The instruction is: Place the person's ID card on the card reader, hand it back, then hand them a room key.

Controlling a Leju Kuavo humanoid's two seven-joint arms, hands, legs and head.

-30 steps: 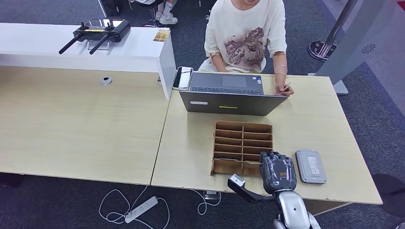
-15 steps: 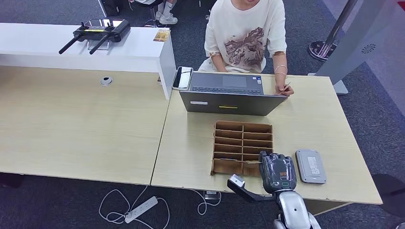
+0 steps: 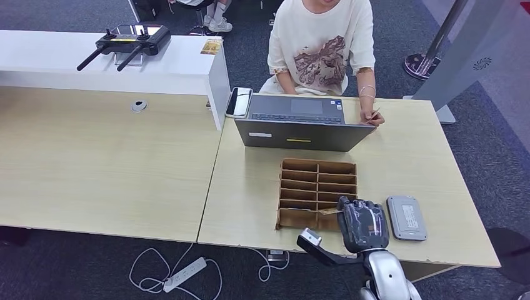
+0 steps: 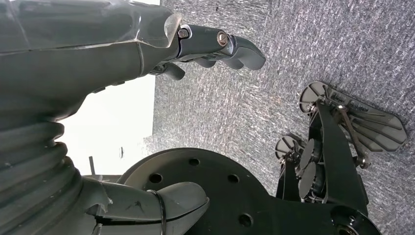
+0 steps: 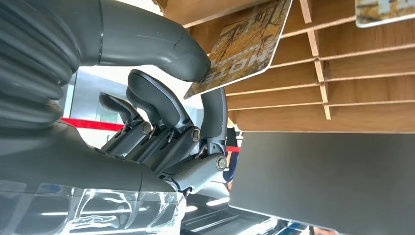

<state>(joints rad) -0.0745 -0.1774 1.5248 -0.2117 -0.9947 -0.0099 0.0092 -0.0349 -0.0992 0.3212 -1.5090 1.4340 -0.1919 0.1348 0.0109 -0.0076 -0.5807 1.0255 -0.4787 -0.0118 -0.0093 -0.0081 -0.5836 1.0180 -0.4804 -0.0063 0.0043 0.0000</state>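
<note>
While the robot's right hand (image 3: 363, 225) sits at the near right corner of a wooden divided tray (image 3: 317, 194), its thumb and a finger pinch a room key card (image 5: 244, 46). Seen from the right wrist, the card bears a golden-brown picture and printed letters, and it is tilted over the tray's slots, with the thumb (image 5: 161, 46) pressing on one face and a dark finger (image 5: 214, 112) behind it. From the head view the card is a thin sliver just to the left of the hand, over the tray's nearest row. Another card (image 5: 384, 11) stands in a slot farther along the tray.

Just to the right of the hand, close but apart, a grey card reader (image 3: 406, 217) lies flat on the light wooden table (image 3: 244, 187). Beyond the tray, farther from the hand, an open laptop (image 3: 303, 122) faces away from the robot. Behind it sits a person in a cream printed shirt (image 3: 322, 44); the person's hand (image 3: 371, 116) rests at the laptop's far right corner and holds a small thin thing that may be the ID card, too small to tell.

Hanging low over grey carpet (image 4: 293, 73), the left hand (image 4: 98, 54) holds nothing, its fingers loosely apart.
</note>
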